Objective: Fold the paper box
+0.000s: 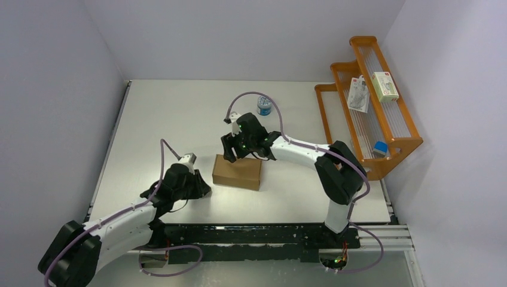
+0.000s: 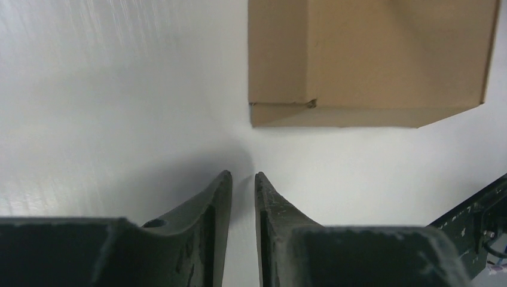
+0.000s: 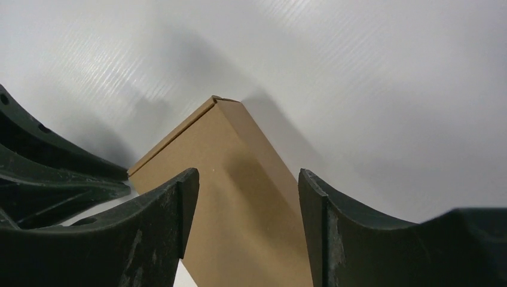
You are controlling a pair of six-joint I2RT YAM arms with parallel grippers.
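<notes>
Paper box (image 1: 237,172): plain brown cardboard, closed into a small oblong, lying flat near the middle of the white table (image 1: 179,113), long side roughly across the top view. Top face smooth, unprinted. Seen from the left wrist (image 2: 365,60) with one end flap seam and a corner showing.

Right gripper (image 1: 231,155): poised over the box's far left corner. Fingers spread wide in the wrist view (image 3: 248,173), with the brown top face (image 3: 239,227) visible in the gap below them and one corner of the box pointing away. Contact with the cardboard not determinable.

Left gripper (image 1: 203,190): low over the table just beside the box's left end, apart from it. Fingers drawn nearly together in the wrist view (image 2: 242,176), only a thin slit between the tips, nothing held, bare table between tips and box edge.

Further out: blue-and-white round tin (image 1: 264,106) on the table beyond the right gripper. Orange rack (image 1: 391,146) at the right edge, carrying white printed packages (image 1: 385,85).
</notes>
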